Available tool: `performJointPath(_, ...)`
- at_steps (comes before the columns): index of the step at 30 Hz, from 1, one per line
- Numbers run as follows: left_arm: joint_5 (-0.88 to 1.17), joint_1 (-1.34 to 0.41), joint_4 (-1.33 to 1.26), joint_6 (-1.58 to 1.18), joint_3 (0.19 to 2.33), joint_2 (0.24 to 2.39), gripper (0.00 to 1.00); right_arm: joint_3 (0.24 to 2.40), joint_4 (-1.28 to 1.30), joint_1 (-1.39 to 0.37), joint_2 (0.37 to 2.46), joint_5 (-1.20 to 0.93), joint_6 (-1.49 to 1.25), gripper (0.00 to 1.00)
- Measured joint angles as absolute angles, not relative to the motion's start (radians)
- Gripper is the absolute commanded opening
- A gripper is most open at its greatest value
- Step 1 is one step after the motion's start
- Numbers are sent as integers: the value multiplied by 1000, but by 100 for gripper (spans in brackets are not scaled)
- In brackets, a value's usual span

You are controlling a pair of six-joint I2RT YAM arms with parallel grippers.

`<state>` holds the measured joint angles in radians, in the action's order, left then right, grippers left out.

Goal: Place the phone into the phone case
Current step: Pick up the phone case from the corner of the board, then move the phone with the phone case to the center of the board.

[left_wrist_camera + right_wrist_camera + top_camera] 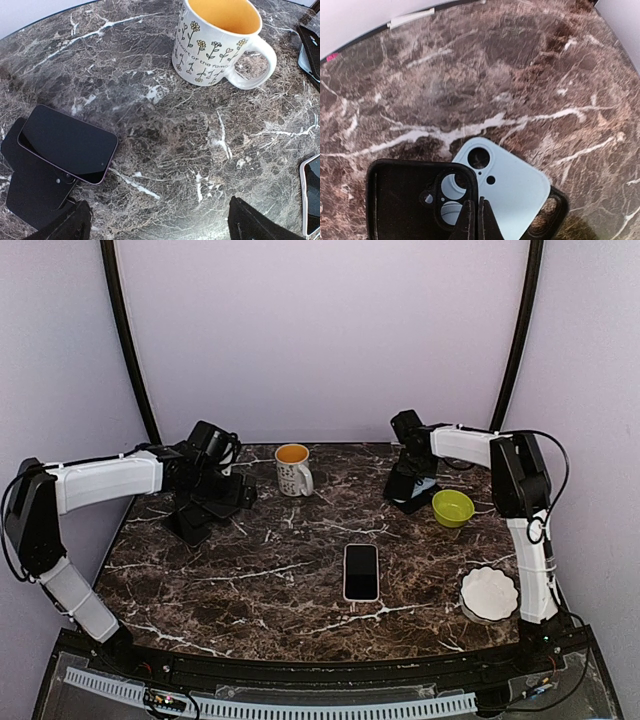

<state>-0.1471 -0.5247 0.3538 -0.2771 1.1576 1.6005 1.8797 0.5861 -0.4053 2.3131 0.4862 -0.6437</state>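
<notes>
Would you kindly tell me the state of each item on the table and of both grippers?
mug: upright, empty
dark phone: screen up, partly on a flat black case
centre phone: flat, screen up
open black case: hollow side up, overlapping a pale blue item
green bowl: upright, empty
white dish: upright, empty
left gripper: open, holding nothing
right gripper: shut at the open black case's rim

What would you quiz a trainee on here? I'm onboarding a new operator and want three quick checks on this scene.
1. True or false: the mug lies on its side.
2. Which gripper is shut? A) left gripper B) right gripper C) both
3. What colour is the bowl near the right gripper?
Key: 1) False, the mug stands upright. 2) B, the left gripper is open. 3) Green.
</notes>
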Motion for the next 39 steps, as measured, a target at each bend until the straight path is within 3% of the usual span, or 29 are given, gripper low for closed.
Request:
performJointPath(7, -146, -516, 350, -265, 1132, 1520, 99, 1866, 650, -513, 2193, 609, -635, 0)
performJointPath(14, -123, -509, 338, -273, 1073, 1443, 98, 1668, 654, -842, 1904, 696, -765, 0)
performJointPath(21, -95, -508, 331, -289, 1057, 1412, 98, 1628, 660, -1082, 1971, 686, -907, 0)
performJointPath(39, -60, -508, 323, -303, 1052, 1391, 98, 1488, 566, -1114, 2130, 540, -952, 0)
